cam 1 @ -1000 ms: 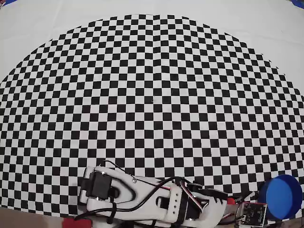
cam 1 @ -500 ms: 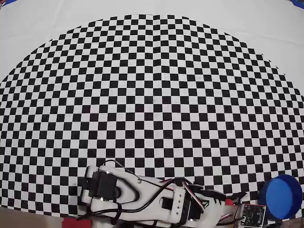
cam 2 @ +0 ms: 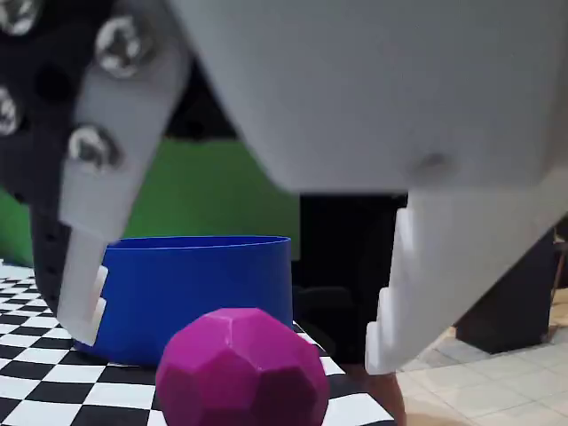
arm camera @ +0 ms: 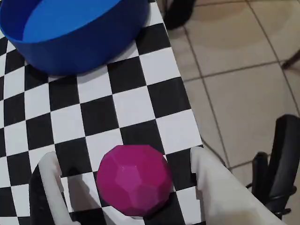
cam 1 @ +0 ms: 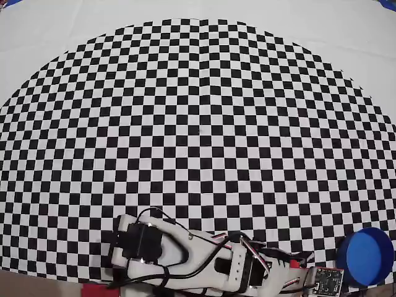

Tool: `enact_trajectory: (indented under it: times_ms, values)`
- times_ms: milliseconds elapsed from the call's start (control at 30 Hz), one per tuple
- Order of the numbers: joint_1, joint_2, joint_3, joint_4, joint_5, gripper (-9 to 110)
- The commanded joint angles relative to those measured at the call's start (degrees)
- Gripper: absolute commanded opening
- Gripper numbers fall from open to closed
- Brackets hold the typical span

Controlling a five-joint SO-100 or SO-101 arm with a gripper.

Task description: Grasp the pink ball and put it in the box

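Straddling the pink ball [arm camera: 134, 185], the gripper [arm camera: 126, 187] is spread wide, fingers clear of it. Ball rests on the checkered mat near the blue box [arm camera: 70, 33]; grasping and dropping remain.

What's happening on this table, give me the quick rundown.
A single robot arm has its gripper open around the pink ball, one finger on either side, neither touching it yet. The ball sits on the checkered mat near the table's edge. The blue round container stands just beyond it and looks empty.
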Motion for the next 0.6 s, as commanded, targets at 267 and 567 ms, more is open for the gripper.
enact_trajectory:
  times_ms: [267,567]
  values:
    - [0.62,-3.96,0.09,-2.29,0.09,32]
    - [0.62,-6.59,0.09,-4.83,0.0,32]
